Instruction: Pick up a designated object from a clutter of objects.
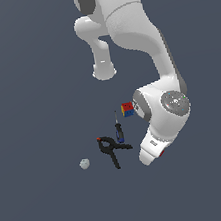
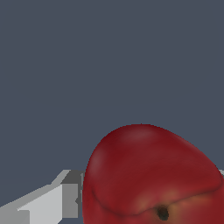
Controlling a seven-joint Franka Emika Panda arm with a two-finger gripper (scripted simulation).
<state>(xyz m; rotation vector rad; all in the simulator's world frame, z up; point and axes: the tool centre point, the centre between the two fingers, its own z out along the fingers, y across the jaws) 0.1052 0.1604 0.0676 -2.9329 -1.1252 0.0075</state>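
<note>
Apple (image 2: 151,175) fills the wrist view right against one grey fingertip (image 2: 65,199) of the pincer (image 1: 157,154); whether it is gripped cannot be told. Cube (image 1: 127,110) sits apart.

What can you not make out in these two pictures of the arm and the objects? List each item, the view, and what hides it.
1. Apple, exterior view: only a red sliver shows beside the arm's last link.
2. Apple, wrist view: lower part cut off by the frame edge.
3. Gripper, wrist view: one of the fingers shows; the other is mostly behind the apple, so contact is unclear.
4. Ball, exterior view: too small for detail.
</note>
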